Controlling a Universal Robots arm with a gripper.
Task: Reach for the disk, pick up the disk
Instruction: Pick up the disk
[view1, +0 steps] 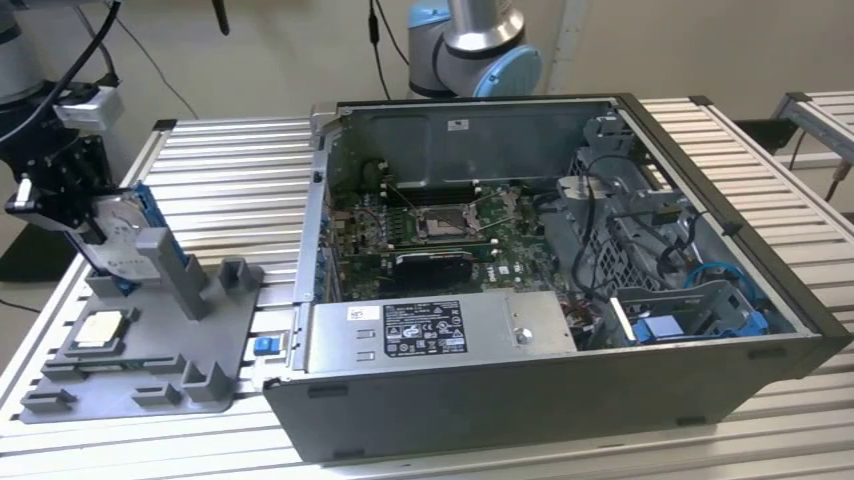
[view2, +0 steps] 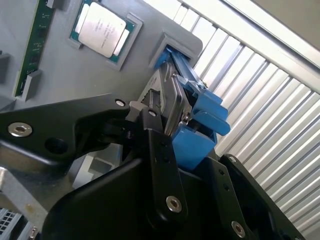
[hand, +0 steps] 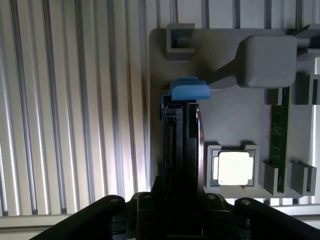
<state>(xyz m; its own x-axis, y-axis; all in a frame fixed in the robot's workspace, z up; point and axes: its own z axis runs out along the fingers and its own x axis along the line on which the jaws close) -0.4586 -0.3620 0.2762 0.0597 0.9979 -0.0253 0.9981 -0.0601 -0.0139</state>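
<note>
- The disk (view1: 130, 240) is standing on its edge in a slot at the far end of the grey tray (view1: 147, 370), on the exterior view's left, well apart from the open computer case (view1: 534, 400).
- It is showing a silver metal face (view2: 172, 97) in the second wrist view, with a bright blue bracket (view2: 202, 112) running along its side.
- In the first wrist view I am looking at it edge-on (hand: 182, 130); the bracket's blue tab (hand: 189, 91) is capping the end farthest from my tool.
- My gripper (view1: 96, 232) is coming down on the disk from above, black body upright, arm reaching in from the exterior view's left edge.
- My gripper (view2: 167, 117) is grasping the disk: one black finger (view2: 152, 127) is lying flat against the silver face; the other is sitting behind the disk, mostly hidden.
- The disk's lower edge is sitting in the tray slot.
- A small square chip (hand: 233, 168) is lying in its own pocket on the tray, just beside the disk.
- The tray is resting on a slatted metal table (view1: 240, 170).
</note>
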